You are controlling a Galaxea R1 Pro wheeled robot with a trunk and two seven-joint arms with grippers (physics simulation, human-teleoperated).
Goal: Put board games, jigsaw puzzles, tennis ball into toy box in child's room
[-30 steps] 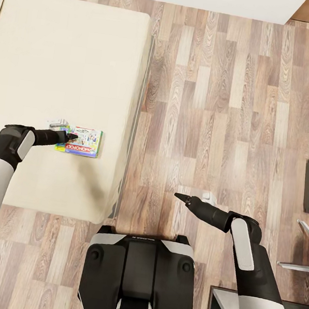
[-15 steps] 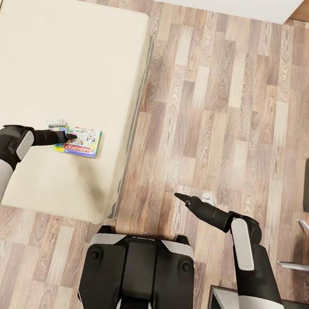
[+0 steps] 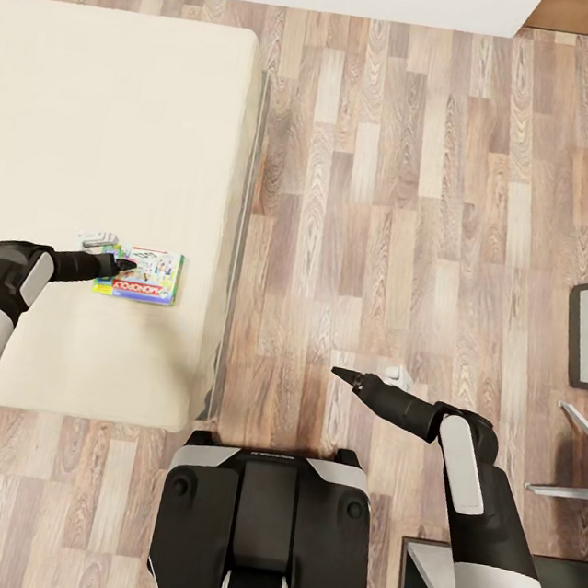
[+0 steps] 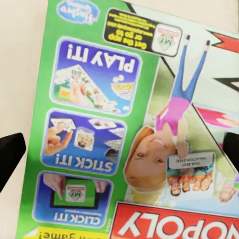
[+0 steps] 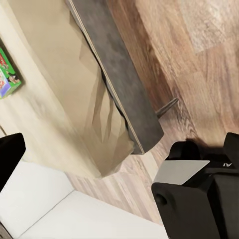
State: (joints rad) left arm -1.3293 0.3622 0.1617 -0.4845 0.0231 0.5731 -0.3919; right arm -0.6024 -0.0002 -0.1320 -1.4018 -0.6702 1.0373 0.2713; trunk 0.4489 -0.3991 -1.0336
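Wood-plank floor [image 3: 389, 204] borders a low bed [image 3: 103, 120] with a plain beige mattress. A green-edged board game [image 3: 143, 275] lies flat on the mattress near the bed's edge, within the left arm's reach. The left gripper [image 3: 120, 265] is poised over the box's near end; in the left wrist view its two dark fingertips [image 4: 10, 154] stand spread, one off each side of the printed cover, so the jaws are released and not yet closed on the box, probably lined up for a grasp. A second small grey item just behind the gripper is unclear. The right gripper [image 3: 346, 376] hangs idle over the floor, well apart from the box; its fingers look parted and hold nothing.
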